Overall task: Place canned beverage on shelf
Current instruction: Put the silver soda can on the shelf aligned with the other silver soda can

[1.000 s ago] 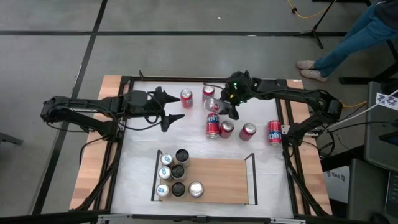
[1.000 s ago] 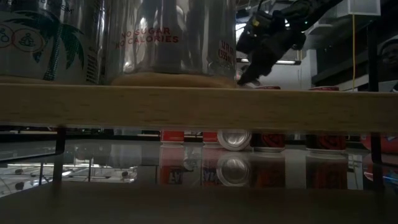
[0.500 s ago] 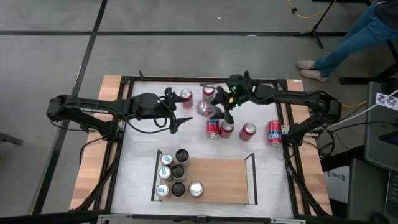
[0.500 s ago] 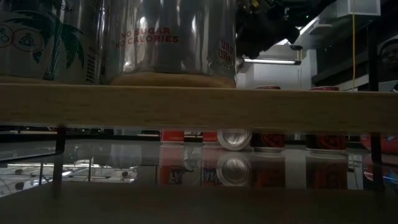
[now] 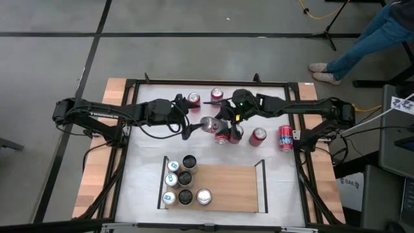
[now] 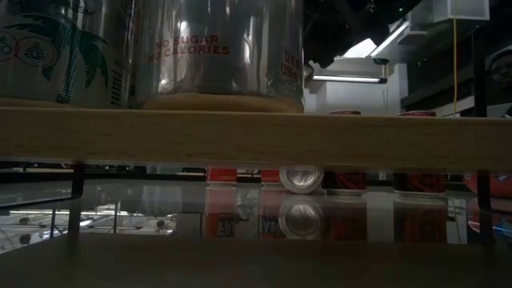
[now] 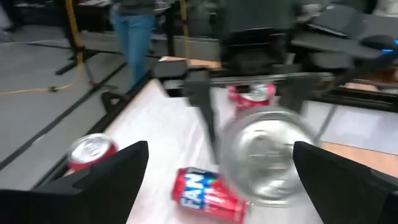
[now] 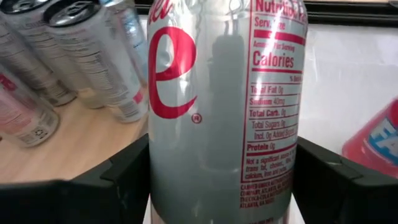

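A: Seen from above, what's happening?
B: The right gripper (image 5: 217,123), clamped on a silver can (image 5: 208,124), holds it above mid-bench; the left gripper (image 5: 192,120) faces it, fingers apart. The shelf (image 5: 226,188) sits by the near edge.
A: And the right wrist view?
B: The silver can (image 8: 224,106) fills it between dark fingers (image 8: 127,180).

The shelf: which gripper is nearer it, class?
Right. The right gripper, holding the silver can, is nearer the shelf; the open left gripper faces the can, slightly farther.

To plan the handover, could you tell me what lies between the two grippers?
In the high view, only the silver can held by the right gripper separates it from the open left gripper.
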Motion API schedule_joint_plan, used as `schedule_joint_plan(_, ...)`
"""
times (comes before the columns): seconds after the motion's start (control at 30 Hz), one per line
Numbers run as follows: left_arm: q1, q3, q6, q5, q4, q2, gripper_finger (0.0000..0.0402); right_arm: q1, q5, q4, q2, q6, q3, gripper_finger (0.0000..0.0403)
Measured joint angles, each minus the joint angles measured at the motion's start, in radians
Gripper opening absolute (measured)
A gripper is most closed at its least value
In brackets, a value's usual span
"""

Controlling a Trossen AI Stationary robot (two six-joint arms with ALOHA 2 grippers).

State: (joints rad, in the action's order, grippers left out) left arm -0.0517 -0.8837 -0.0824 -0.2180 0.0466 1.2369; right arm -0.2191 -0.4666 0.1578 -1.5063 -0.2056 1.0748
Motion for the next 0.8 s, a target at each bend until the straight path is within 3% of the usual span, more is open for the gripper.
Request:
schedule_joint_plan(0.17,0.013,0.0,0.033,0.086,0.008,0.0,0.0393,-0.004,0.007,0.0,0.0,0.019,0.0,0.0293)
schedule_joint_plan(0.5,0.023,0.0,0.04,0.09,0.01,0.0,0.0393,0.001,-0.078,-0.091,-0.001,0.079,0.0,0.0294)
schedule_joint_plan(0.8,0.023,0.0,0.041,0.126,0.025,0.0,0.0393,0.036,-0.065,-0.155,-0.001,0.089,0.0,0.0294)
